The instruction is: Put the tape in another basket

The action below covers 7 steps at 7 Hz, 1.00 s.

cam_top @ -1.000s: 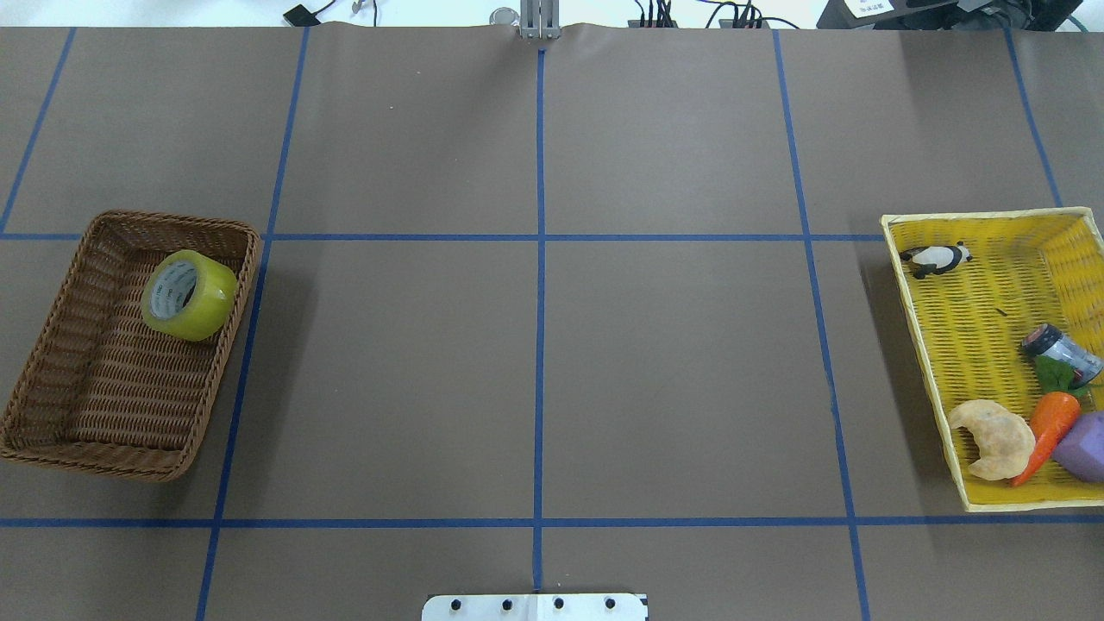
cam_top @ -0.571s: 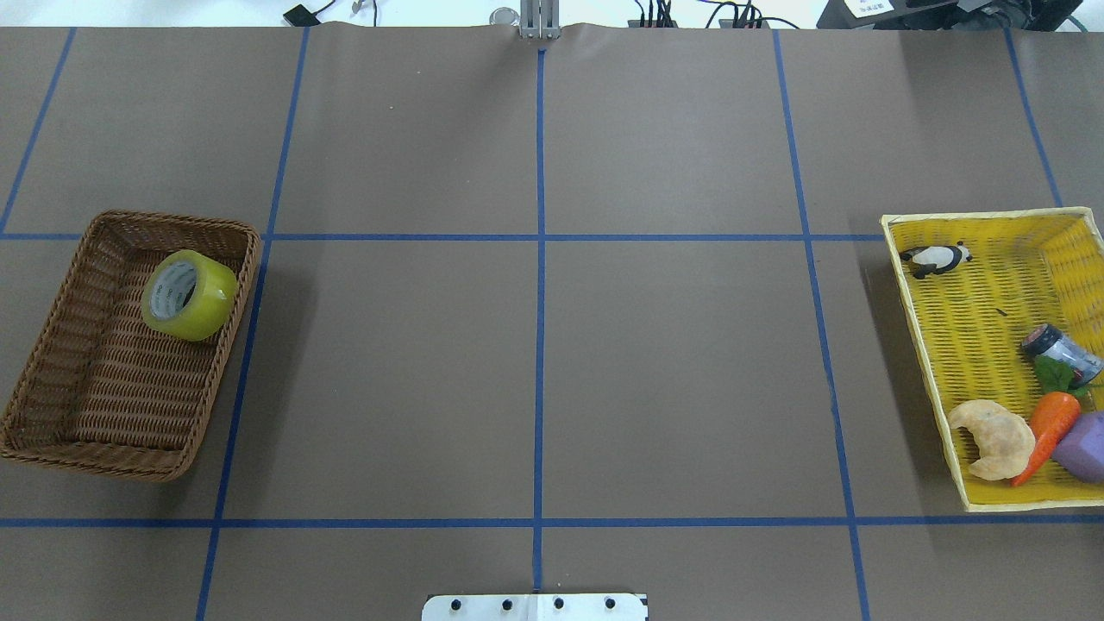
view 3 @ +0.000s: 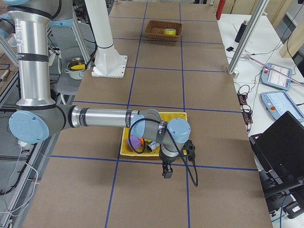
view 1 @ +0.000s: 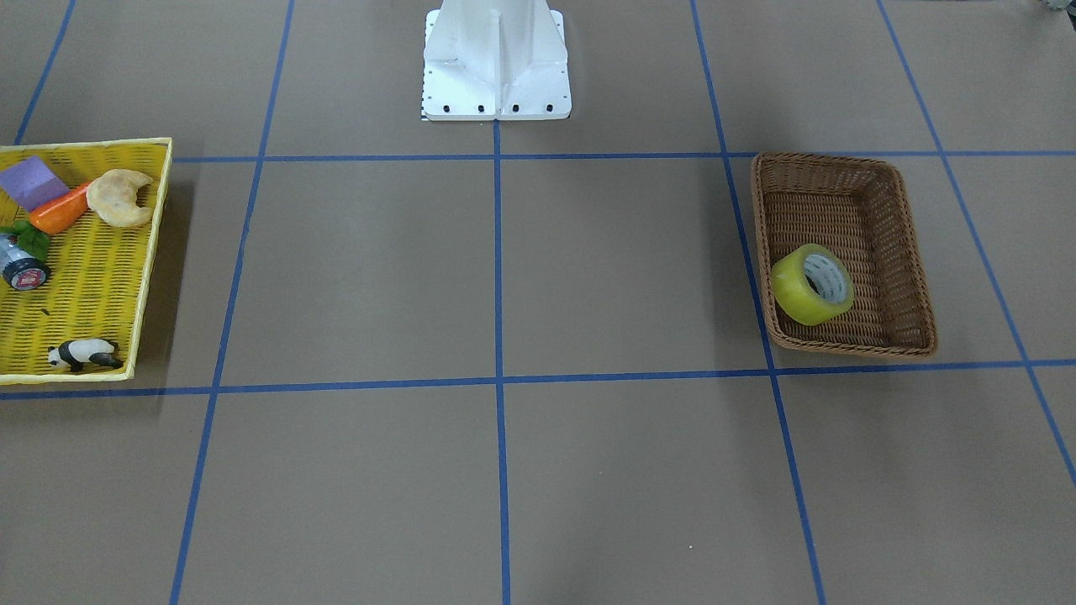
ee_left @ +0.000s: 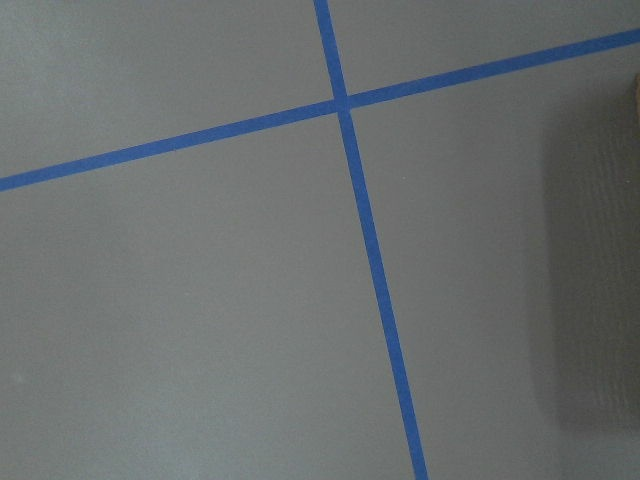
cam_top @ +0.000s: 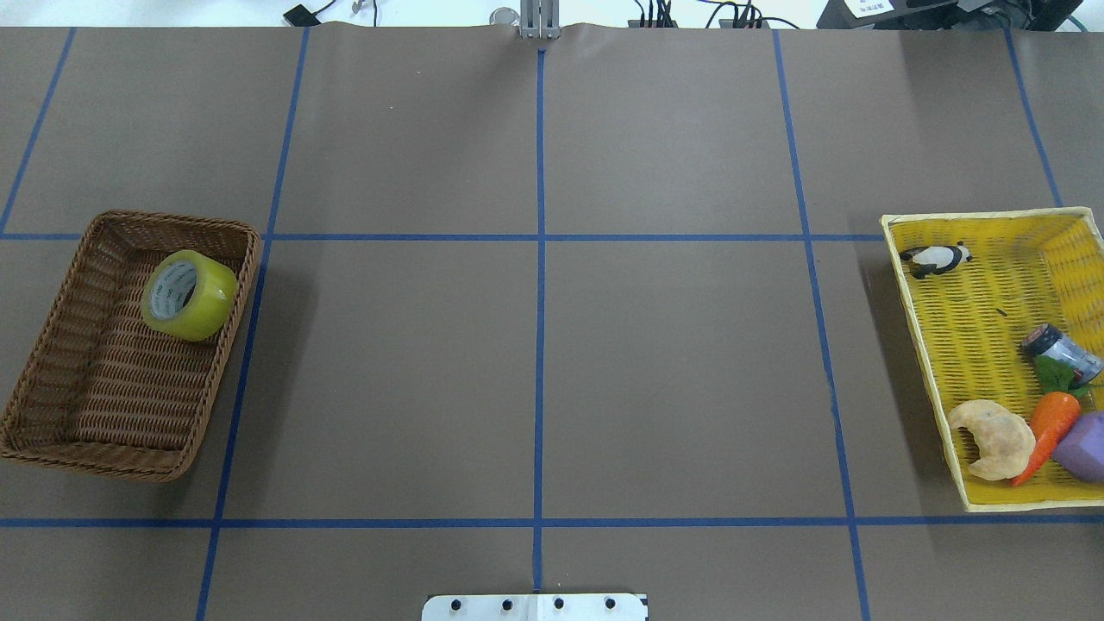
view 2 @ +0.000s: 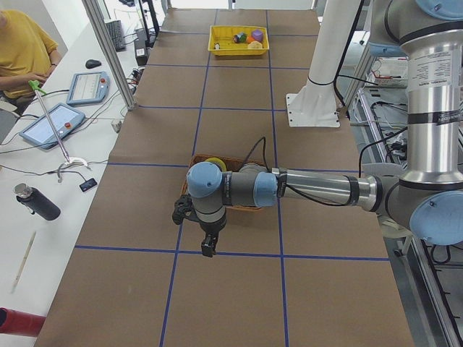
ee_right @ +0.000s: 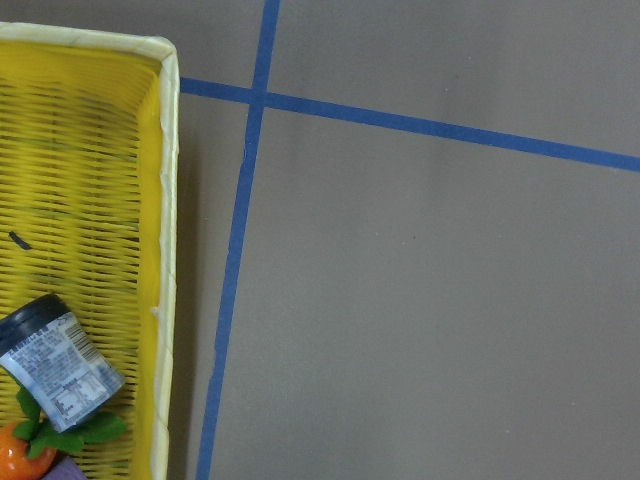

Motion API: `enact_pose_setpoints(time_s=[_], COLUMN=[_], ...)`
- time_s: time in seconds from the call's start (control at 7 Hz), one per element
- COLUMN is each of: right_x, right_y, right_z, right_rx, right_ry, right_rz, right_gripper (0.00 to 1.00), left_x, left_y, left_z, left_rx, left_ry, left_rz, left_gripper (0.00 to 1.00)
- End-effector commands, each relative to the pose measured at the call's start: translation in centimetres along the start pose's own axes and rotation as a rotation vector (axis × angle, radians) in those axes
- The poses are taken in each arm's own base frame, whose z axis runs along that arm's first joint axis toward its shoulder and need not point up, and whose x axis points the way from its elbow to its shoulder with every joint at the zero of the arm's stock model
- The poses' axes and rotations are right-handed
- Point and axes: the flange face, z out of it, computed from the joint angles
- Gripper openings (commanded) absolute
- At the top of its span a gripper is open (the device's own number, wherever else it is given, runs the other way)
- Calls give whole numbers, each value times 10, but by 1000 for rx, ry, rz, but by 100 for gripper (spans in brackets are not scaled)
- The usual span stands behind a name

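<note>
The tape (cam_top: 190,295), a yellow roll with a white core, lies on its side in the far right corner of the brown wicker basket (cam_top: 112,388) on the table's left. It also shows in the front view (view 1: 812,284) inside the basket (view 1: 849,202). My left gripper (view 2: 208,249) shows only in the exterior left view, pointing down above the table beside the basket; I cannot tell whether it is open. My right gripper (view 3: 167,172) shows only in the exterior right view, pointing down next to the yellow tray; I cannot tell its state either.
The yellow tray (cam_top: 975,319) at the table's right holds a panda figure (cam_top: 936,257), a dark can (cam_top: 1061,352), a croissant (cam_top: 994,438), a carrot (cam_top: 1048,431) and a purple block (cam_top: 1085,447). The white robot base (view 1: 496,59) stands at the middle edge.
</note>
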Motion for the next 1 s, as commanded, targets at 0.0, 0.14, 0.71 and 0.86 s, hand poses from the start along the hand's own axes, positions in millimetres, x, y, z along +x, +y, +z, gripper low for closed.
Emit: enact_pose_setpoints(time_s=[0.0, 0.14, 0.71, 0.86], right_x=[0, 0, 1, 1], right_y=[0, 0, -1, -1], right_z=[0, 0, 1, 1], right_rx=[0, 0, 8, 7], right_ry=[0, 0, 3, 2], right_rz=[0, 0, -7, -6], right_gripper=[100, 100, 100, 100], left_x=[0, 0, -1, -1], left_y=[-1, 0, 0, 0], left_z=[-1, 0, 1, 1], left_rx=[1, 0, -2, -1], left_ry=[0, -1, -2, -1], left_rz=[2, 1, -2, -2], left_gripper=[98, 98, 98, 98])
